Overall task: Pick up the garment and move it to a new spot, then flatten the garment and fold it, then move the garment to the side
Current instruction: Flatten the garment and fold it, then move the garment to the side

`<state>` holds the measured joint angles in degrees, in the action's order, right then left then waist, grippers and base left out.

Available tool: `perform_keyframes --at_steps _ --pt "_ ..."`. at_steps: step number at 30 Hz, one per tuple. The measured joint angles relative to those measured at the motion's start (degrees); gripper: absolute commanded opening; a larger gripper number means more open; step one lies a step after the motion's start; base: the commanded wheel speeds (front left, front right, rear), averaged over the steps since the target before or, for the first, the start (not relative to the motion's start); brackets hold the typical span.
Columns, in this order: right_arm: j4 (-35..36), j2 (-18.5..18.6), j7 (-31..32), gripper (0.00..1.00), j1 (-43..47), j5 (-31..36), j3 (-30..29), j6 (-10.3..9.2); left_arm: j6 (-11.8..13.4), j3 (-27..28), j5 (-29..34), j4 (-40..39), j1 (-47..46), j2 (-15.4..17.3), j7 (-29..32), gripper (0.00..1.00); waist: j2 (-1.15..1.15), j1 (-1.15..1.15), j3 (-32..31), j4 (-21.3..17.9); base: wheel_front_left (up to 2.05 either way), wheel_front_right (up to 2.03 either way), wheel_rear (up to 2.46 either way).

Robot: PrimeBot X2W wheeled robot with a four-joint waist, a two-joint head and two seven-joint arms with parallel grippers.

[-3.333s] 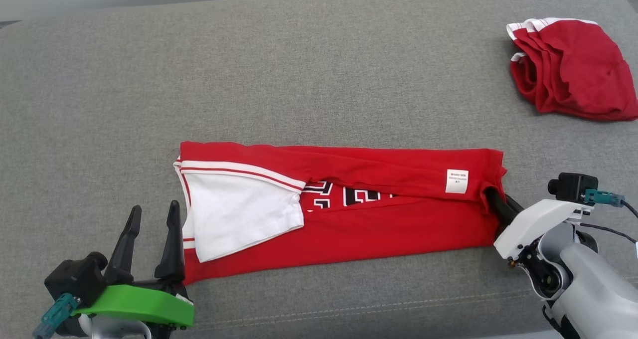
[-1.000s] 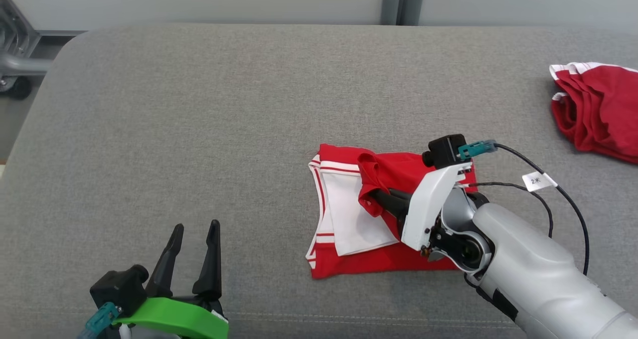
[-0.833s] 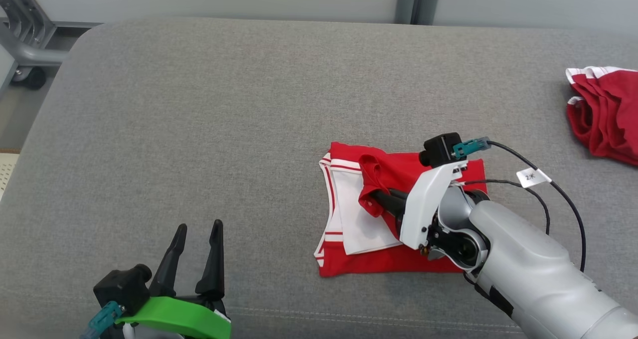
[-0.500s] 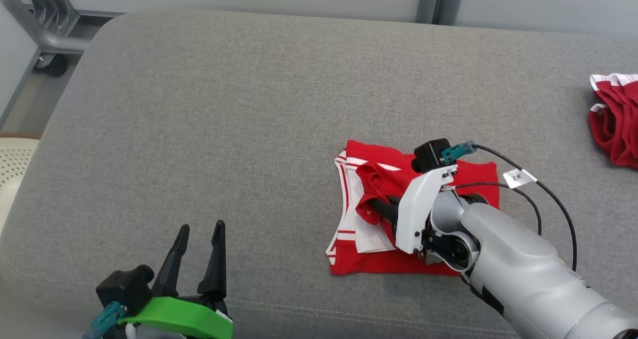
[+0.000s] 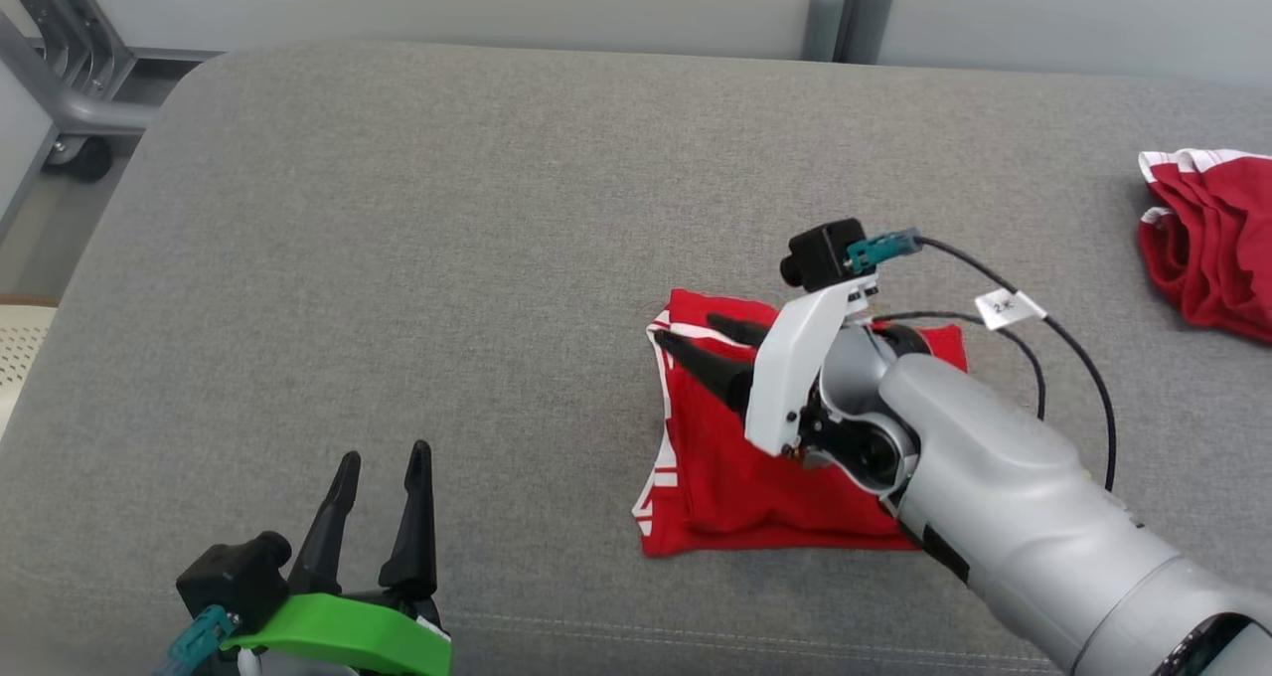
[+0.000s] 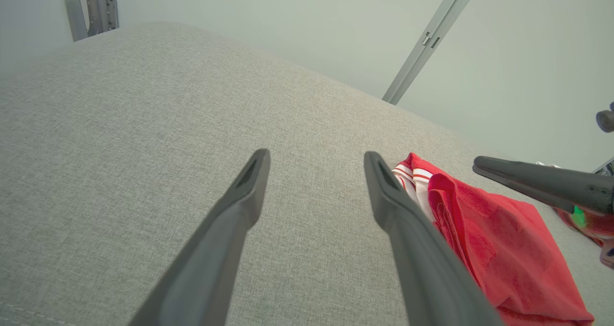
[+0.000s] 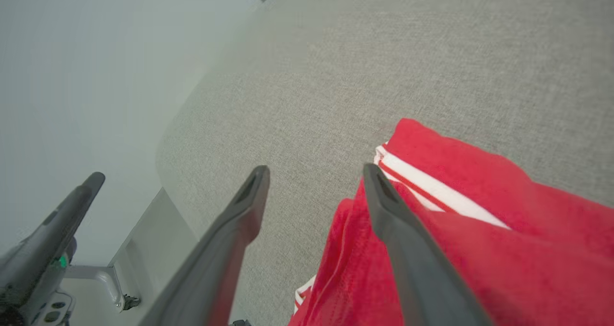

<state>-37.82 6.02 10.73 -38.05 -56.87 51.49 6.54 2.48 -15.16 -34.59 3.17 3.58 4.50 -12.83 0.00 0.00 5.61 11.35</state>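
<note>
Fingers of the left hand (image 5: 385, 454) stand apart and empty at the near left of the grey cushion (image 5: 397, 209), well apart from the garment (image 5: 735, 487). It lies folded into a small red packet right of centre. The right hand (image 5: 686, 326) hovers over its far left corner, spread wide, gripping nothing. One finger looks close to the striped edge, so pulling away low could snag it and undo the fold. A crumpled red bundle (image 5: 1212, 249) sits far right.

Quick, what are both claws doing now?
Left claw: open, empty.
Right claw: open, empty, over the folded red shirt.
</note>
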Motion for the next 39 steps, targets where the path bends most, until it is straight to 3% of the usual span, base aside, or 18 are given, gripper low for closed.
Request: perform_keyframes --at_steps 3,11,28,39 --pt "0.52 1.57 -2.12 1.0 -1.97 0.38 -1.15 0.01 0.0 0.0 0.04 0.04 0.01 0.02 -0.35 1.0 0.0 0.0 -0.57 -0.86 0.0 0.0 0.0" --pt "-0.44 10.09 -7.51 1.0 -1.87 0.85 -4.99 0.01 0.0 0.01 0.45 -0.02 0.23 0.14 -0.42 1.0 0.0 0.0 -2.29 -3.43 0.0 0.0 0.0" --pt "-1.0 13.77 -10.84 1.0 9.35 -2.22 -5.67 0.26 0.13 -0.41 1.11 -2.65 0.76 0.46 -0.37 1.0 0.0 0.0 -0.95 -9.08 0.0 0.0 0.0" --pt "-1.23 13.89 -12.24 1.0 9.59 -2.1 -4.88 0.52 0.12 -1.57 2.44 -3.72 -0.82 0.78 0.27 1.0 0.0 0.0 3.51 -8.28 0.0 0.0 0.0"
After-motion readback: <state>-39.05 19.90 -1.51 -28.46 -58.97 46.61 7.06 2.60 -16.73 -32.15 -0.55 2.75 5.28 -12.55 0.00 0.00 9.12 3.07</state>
